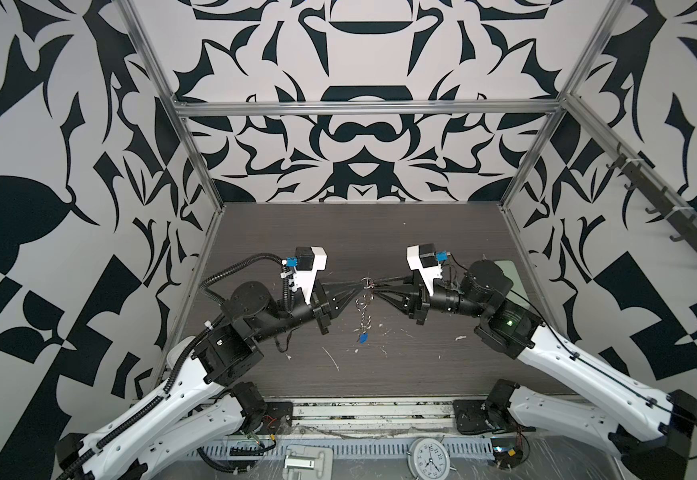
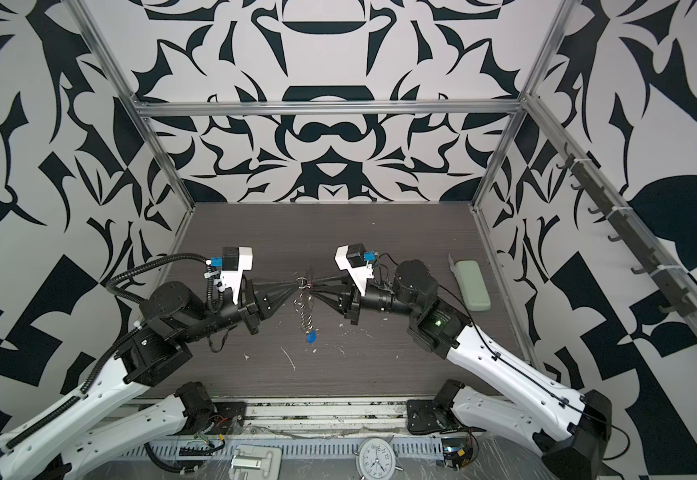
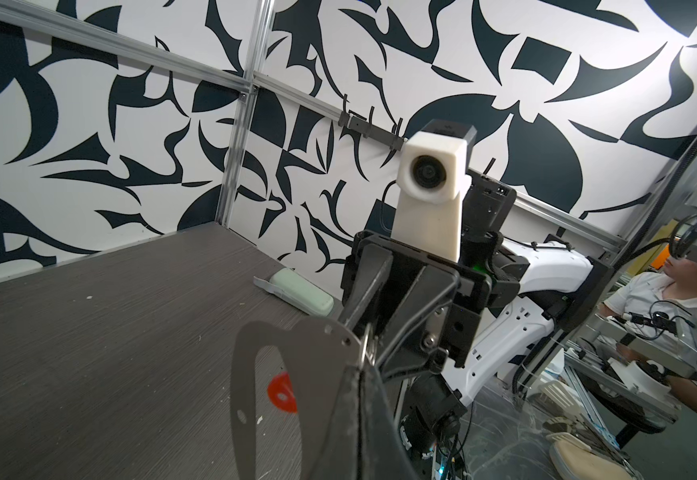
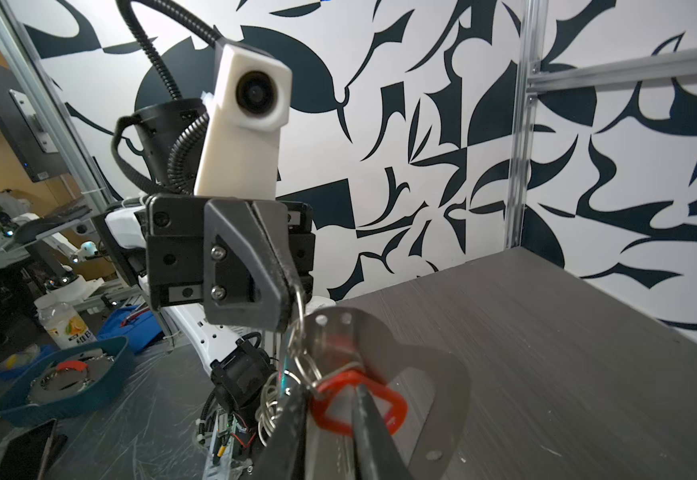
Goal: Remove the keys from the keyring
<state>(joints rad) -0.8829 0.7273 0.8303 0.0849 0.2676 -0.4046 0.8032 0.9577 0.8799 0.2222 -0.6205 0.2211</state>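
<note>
Top views first: both arms meet nose to nose over the middle of the dark table [image 1: 421,232], and the keyring [image 1: 366,283] hangs between their tips. The left gripper [image 1: 360,288] comes in from the left and the right gripper [image 1: 376,291] from the right, tips almost touching. A chain of rings dangles from there with the blue-tagged key [image 1: 362,337] at its bottom end; can't tell if that key touches the wood. In a top view there's also a pale-green case [image 2: 470,284] lying way off near the right wall, with nothing touching it. In the left wrist view, the keyring's flat grey D-shaped loop [image 3: 247,374] fills the foreground, tilted. A silver ring sits at its corner, right where the right gripper [image 3: 364,330] brings its tips in. A bit of the red-tagged key [image 3: 282,392] peeks through the loop's opening. In the right wrist view, the left gripper [image 4: 286,306] is clamped tight on a silver ring of the chain, jaws fully together. The right gripper's own fingers stand close with only a narrow gap. The red tag sits in and across that gap, with the grey loop just behind it. Honestly can't tell if they're actually pinching the tag or just framing it.
</note>
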